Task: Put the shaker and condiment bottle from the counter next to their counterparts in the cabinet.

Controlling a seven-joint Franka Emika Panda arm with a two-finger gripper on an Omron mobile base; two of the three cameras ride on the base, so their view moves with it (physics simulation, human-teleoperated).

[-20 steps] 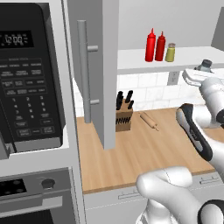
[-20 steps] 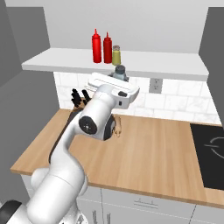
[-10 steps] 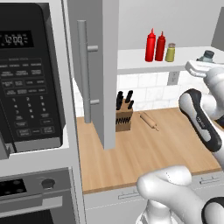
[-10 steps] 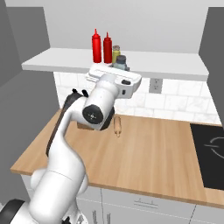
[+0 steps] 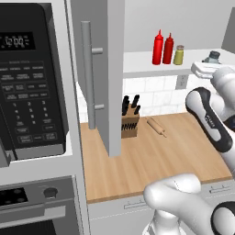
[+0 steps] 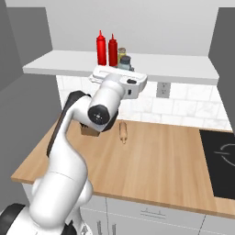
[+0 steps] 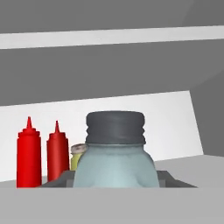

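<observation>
Currently, arm: raised, hand level at cabinet [image 5: 114,69] shelf edge.
Gripper [image 7: 114,181]: clamped on shaker [image 7: 114,162], right of 2 red bottles.

Two squeeze bottles [image 5: 158,47] [image 5: 168,48] are standing side by side on the cabinet shelf [image 5: 142,62], the counterpart shaker [image 5: 178,55] just to their right. The shaker [image 7: 115,151] is sitting in the pincer [image 5: 212,61], level with the shelf edge and just right of that group. Below, on the counter [image 5: 151,160], a knife block [image 5: 130,124] is standing near the back wall, a rolling pin [image 5: 156,126] lying just beside it to the right. The cabinet door [image 5: 103,69] is hanging open left of the shelf, a microwave [image 5: 32,87] sitting further left.
</observation>
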